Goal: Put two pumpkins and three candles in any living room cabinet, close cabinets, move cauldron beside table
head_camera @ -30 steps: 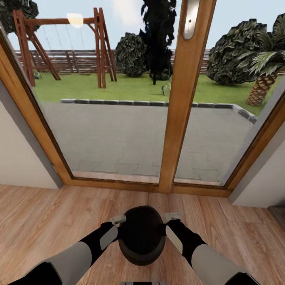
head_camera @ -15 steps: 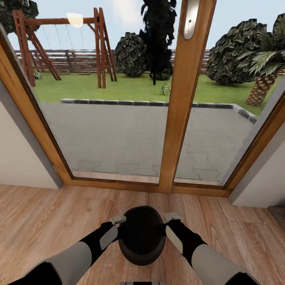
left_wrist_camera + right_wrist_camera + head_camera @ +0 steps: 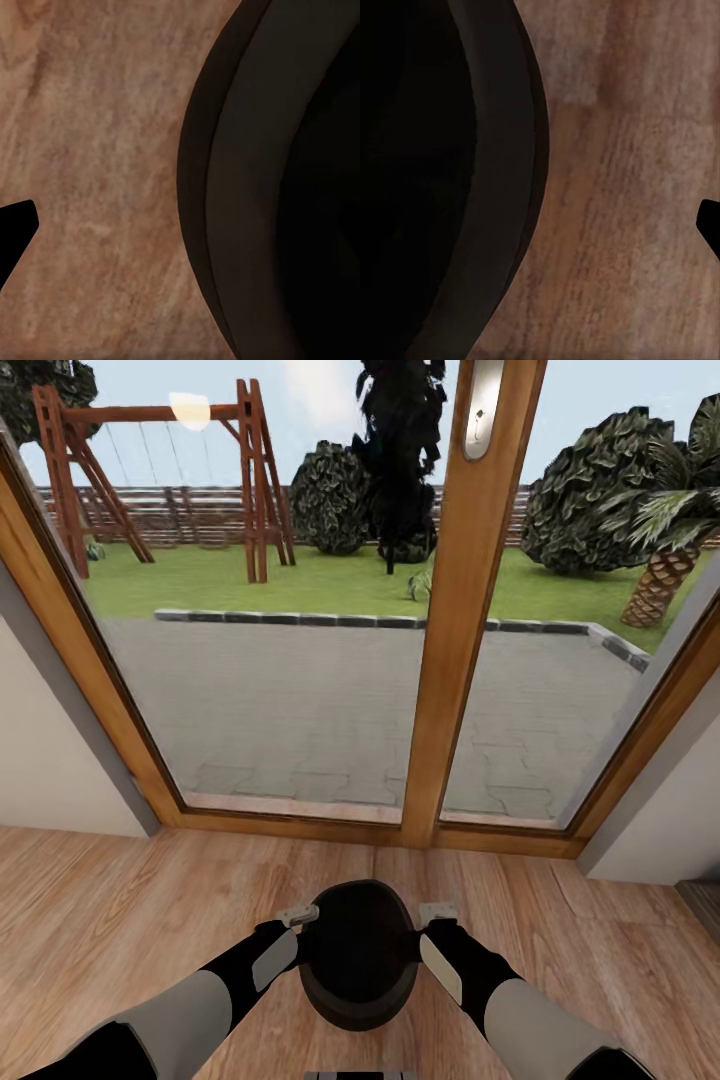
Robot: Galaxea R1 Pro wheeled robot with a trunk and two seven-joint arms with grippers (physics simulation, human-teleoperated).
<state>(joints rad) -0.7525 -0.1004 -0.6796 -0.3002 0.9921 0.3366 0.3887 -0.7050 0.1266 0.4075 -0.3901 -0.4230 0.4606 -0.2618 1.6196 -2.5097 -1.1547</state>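
Wooden floorboards (image 3: 120, 920) run from under my arms up to a big glazed door with a light timber frame (image 3: 455, 660), and beyond the glass I see grey paving, a lawn, a swing set (image 3: 160, 470), dark bushes and a palm (image 3: 665, 560). Pale wall (image 3: 50, 760) closes in on either side of the opening. Low in my head view, right in front of the trunk, sits the cauldron (image 3: 358, 950), black, round-bellied and wide-mouthed, between my two forearms. My left gripper (image 3: 297, 915) is at its left flank and my right gripper (image 3: 437, 911) at its right flank, each straddling the pot's wall with one finger outside and the other over the inside. From the head camera I see only the pale pieces of the grippers beside the rim; how far apart each gripper's own fingers stand I cannot tell. Through the left wrist camera the cauldron's (image 3: 285, 187) dark rim and wall curve close past the lens with floorboards (image 3: 97, 165) behind, and a black finger tip pokes in at the edge. The right wrist camera gives the mirror of that: cauldron (image 3: 442, 180) wall hard by, boards (image 3: 630, 187) beyond. Whether the pot rests on the floor or hangs just above it, I cannot judge.
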